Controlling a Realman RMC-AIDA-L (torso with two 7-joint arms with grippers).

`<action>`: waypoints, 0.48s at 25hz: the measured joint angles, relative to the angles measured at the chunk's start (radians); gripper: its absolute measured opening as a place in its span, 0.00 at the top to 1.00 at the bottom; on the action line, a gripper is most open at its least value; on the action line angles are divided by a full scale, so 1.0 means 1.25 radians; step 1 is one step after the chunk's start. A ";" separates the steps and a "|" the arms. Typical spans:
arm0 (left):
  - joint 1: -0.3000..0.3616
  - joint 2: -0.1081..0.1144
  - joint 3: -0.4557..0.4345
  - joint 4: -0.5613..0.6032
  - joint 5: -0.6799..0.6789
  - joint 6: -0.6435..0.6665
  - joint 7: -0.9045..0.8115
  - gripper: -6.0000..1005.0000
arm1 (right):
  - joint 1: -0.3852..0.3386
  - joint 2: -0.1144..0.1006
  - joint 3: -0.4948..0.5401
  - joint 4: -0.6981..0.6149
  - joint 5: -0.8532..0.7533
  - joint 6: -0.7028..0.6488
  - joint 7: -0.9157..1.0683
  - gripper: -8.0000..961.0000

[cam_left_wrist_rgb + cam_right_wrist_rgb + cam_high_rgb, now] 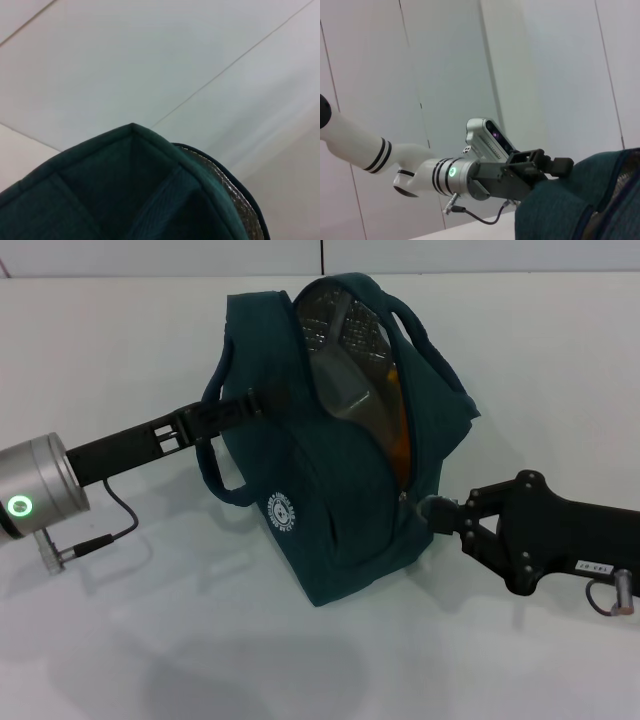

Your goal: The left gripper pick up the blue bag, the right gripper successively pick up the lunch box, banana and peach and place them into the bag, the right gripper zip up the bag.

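A dark teal blue bag [345, 490] sits tilted on a white table [120, 640], its top opening facing up and toward the robot's right. The zipper is partly open, showing silver foil lining [335, 335] and a strip of orange inside, likely the banana [398, 425]; the lunch box and peach cannot be made out. On the bag's near side is a small round white logo [283, 513] with ring-shaped lettering too small to read.

The left gripper [250, 405] reaches in from the left, its black fingers open at the bag's upper left edge beside a loop handle [225, 475]. Its silver arm segment carries a glowing green ring light [19, 506]. The left wrist view shows only a teal fabric corner of the bag and a sliver of foil against a white wall.

The right gripper [437, 512] comes in from the right at the bag's lower right end, its fingertips pressed together on the zipper pull [428, 507] at the end of the zipper line. A small white label [593, 566] on its black body has writing too small to read.
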 joint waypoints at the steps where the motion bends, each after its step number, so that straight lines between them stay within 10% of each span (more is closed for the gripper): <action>1: 0.000 0.000 -0.001 -0.002 0.000 0.000 0.008 0.21 | 0.002 0.000 0.002 0.000 0.000 0.000 0.000 0.99; 12: 0.037 0.001 -0.002 -0.048 -0.119 0.018 0.208 0.20 | 0.035 0.007 0.020 -0.024 0.082 0.026 -0.003 0.99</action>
